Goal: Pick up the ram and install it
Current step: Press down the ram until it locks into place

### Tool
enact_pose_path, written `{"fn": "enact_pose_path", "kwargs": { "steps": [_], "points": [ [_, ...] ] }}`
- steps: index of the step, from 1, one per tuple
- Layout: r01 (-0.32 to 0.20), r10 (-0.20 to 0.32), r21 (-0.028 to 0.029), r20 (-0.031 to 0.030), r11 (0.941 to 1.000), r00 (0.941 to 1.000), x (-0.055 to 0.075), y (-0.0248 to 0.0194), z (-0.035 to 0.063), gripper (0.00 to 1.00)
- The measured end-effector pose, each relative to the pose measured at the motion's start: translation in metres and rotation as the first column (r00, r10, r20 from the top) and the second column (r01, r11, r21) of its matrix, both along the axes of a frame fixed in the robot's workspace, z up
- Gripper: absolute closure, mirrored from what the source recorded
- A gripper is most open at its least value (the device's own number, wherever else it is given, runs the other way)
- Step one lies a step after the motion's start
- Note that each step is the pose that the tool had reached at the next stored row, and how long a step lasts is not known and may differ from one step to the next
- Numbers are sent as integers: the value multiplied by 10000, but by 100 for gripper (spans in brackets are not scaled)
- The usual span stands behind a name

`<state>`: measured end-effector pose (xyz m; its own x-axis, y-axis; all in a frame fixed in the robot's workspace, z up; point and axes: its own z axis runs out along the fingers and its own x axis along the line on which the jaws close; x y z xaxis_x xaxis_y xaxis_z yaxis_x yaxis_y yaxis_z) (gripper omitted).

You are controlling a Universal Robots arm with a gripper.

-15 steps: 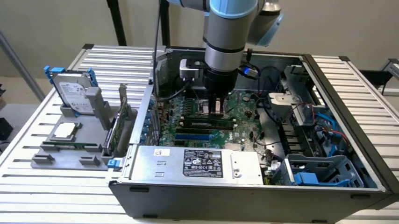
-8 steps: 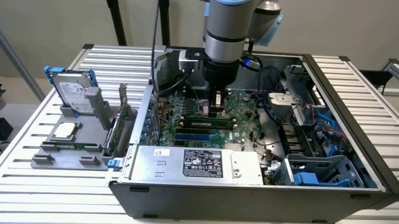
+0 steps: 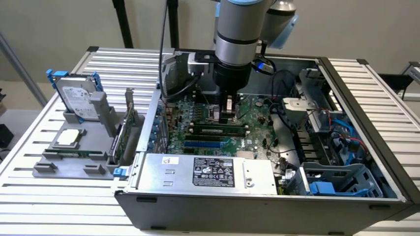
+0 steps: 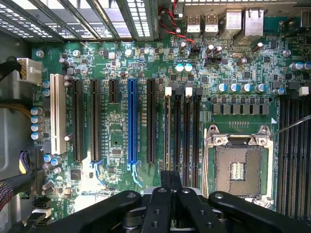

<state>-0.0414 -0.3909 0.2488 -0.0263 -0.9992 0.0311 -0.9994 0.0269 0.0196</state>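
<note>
Here we find the ram (image 3: 217, 130) inside the computer case (image 3: 367, 162), standing edge-up in a slot on the motherboard (image 4: 116, 131), its long axis running from the exterior view's left to its right. The arm's fingers (image 3: 227, 117) sit right at its upper edge, near the middle of the stick, pressed together. We cannot tell whether they touch it, but they pinch nothing. The wrist view shows them closed over the dark memory slots (image 4: 187, 131), in line with them.
</note>
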Motion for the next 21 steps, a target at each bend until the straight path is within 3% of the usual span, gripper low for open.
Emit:
{"fn": "enact_pose_path", "kwargs": {
  "steps": [11,13,21],
  "points": [
    [0,0,-1,0,10000,10000,0,0,0,89],
    [1,-1,0,34,10000,10000,-6,0,-5,89],
    [-1,1,1,55,10000,10000,-19,0,-147,89]
  ]
}}
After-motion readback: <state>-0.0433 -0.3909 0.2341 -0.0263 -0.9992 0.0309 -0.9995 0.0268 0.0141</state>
